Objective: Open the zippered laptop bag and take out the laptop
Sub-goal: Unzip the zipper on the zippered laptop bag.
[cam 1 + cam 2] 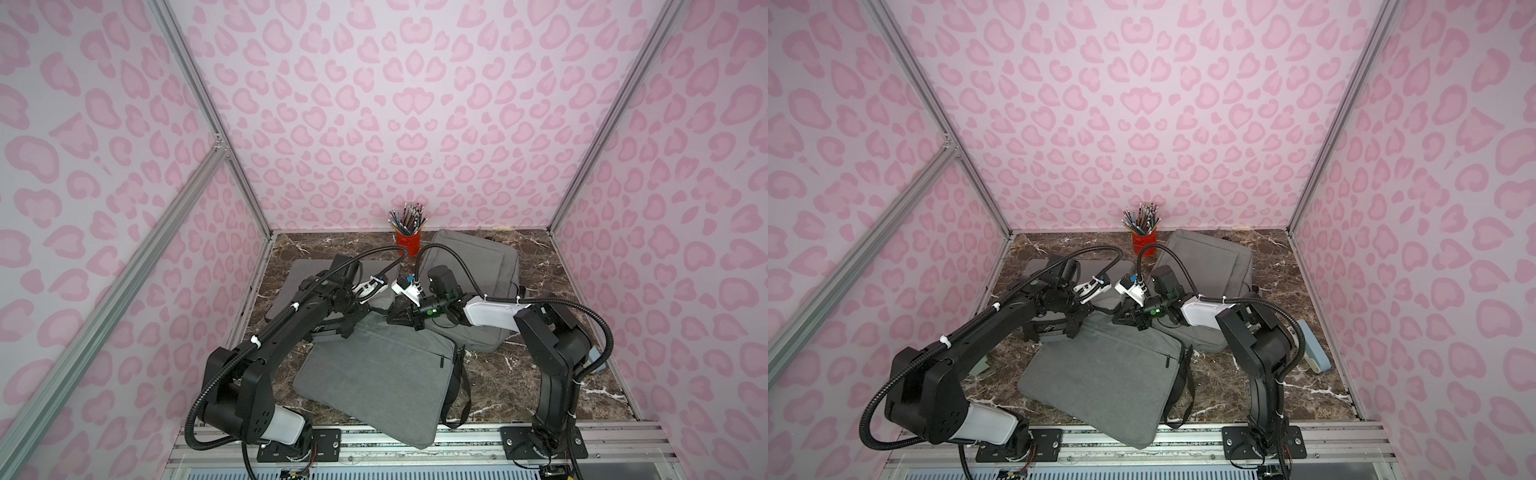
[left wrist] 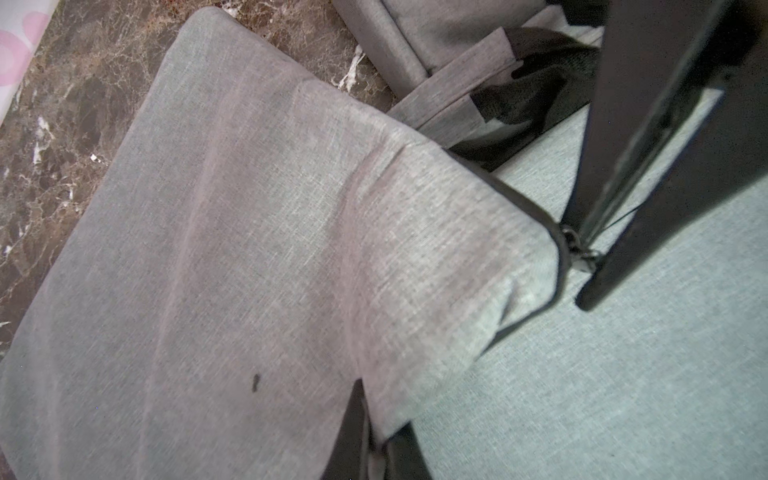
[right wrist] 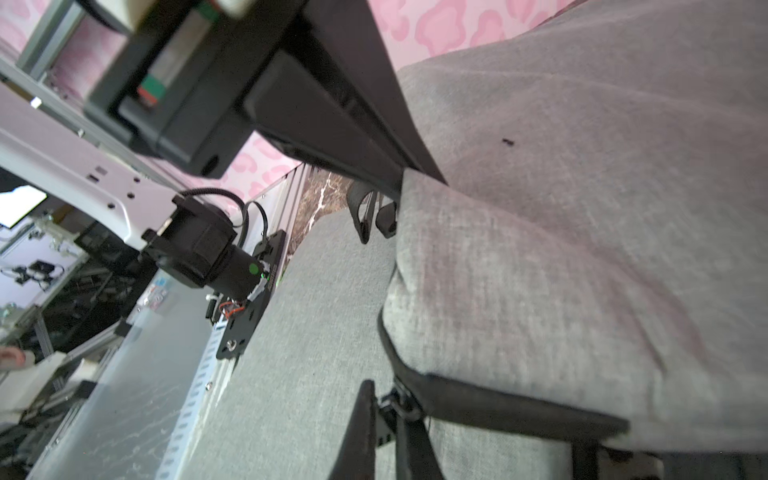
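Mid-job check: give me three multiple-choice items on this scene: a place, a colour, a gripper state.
1. Where on the brown marble table does the red cup of pencils stand? A front rail; B back edge; C right edge.
2. What colour is the zippered fabric laptop bag? A blue; B red; C grey.
3. How is the right gripper? A wide open; B shut at the bag's metal zipper pull; C out of view.
Key: 1 B, it sits at the far edge in both top views; 2 C, grey cloth in every view; 3 B, its fingers pinch together at the pull.
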Tool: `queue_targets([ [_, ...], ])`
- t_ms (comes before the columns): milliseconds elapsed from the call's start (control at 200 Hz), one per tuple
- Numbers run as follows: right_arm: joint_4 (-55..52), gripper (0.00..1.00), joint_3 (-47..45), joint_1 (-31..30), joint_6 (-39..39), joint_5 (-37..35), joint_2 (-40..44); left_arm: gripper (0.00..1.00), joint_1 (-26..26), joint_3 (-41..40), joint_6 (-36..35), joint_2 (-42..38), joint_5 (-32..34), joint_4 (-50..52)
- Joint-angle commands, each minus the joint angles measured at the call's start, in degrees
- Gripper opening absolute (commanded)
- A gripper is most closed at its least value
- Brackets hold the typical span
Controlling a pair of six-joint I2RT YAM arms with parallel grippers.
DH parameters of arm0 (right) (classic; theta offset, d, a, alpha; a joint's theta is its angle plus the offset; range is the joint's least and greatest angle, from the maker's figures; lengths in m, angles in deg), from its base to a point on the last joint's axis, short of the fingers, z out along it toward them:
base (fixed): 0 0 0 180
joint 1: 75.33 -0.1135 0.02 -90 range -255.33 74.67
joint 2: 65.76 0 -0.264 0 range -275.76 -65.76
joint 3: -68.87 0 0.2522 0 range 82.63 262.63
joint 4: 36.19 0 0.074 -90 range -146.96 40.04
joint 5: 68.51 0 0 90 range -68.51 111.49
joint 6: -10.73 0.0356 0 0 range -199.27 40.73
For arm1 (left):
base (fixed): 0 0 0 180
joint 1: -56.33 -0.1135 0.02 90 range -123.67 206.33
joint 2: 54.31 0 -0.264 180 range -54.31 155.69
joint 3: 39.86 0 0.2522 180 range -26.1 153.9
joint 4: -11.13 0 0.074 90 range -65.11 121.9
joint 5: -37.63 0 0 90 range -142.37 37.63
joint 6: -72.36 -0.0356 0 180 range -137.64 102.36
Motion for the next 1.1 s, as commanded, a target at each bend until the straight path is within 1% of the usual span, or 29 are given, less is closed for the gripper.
queue_targets([
  [0, 15.9, 0.04, -2.1, -1.1, 14.5, -0.6, 0.4, 0.02, 0.4, -0.7, 2.4, -0.2, -0.4, -5.0],
  [45, 20.4, 0.05, -3.9, -1.4, 18.2, -0.9, 0.3, 0.02, 0.5, -1.1, 2.6, -0.5, -0.7, -5.3],
  [95, 27.8, 0.05, -6.6, -1.7, 23.8, -1.2, 0.6, 0.02, 0.5, -1.5, 2.5, -0.7, -0.5, -5.4],
  [145, 30.9, 0.06, -8.1, -2.0, 26.3, -1.2, 0.9, 0.02, 0.5, -1.7, 2.2, -0.7, 0.1, -5.3],
  [180, 30.1, 0.06, -8.5, -2.5, 25.9, -1.9, 1.3, 0.02, 0.5, -1.7, 2.1, -0.6, 0.6, -5.2],
  [235, 25.1, 0.07, -8.4, -3.5, 22.5, -4.3, 2.0, 0.02, 0.5, -1.5, 2.3, -0.5, 1.2, -5.2],
  [260, 24.0, 0.1, -8.5, -4.1, 21.8, -5.7, 2.1, 0.02, 0.5, -1.4, 2.7, -0.4, 1.2, -5.4],
  [430, 27.7, 0.12, -9.9, -5.6, 26.4, -11.5, 1.6, 0.02, 0.6, -2.3, 4.4, -1.5, -2.3, -7.5],
  [550, 26.1, 0.14, -10.4, -4.9, 25.9, -14.7, 2.1, 0.02, 0.6, -2.6, 4.0, -1.3, -2.5, -6.8],
  [670, 24.0, 0.23, -12.0, -3.1, 24.7, -15.5, 3.5, 0.01, 0.5, -3.3, 2.6, -2.2, -1.7, -6.1],
  [730, 21.8, 0.31, -12.6, -2.7, 23.1, -16.4, 4.7, 0.01, 0.5, -3.7, 2.0, -2.7, -1.4, -6.0],
  [815, 18.7, 0.39, -13.1, -2.7, 22.5, -19.1, 6.4, 0.02, 0.4, -4.2, 1.5, -3.1, -1.1, -6.2],
  [940, 18.9, 0.5, -15.0, -2.3, 25.1, -19.8, 8.5, 0.02, 0.4, -4.1, 1.8, -2.6, -0.8, -5.9],
  [1095, 20.5, 0.54, -15.9, -0.2, 34.6, -20.9, 9.4, 0.02, 0.4, -4.1, 3.2, -2.4, -1.7, -5.9],
])
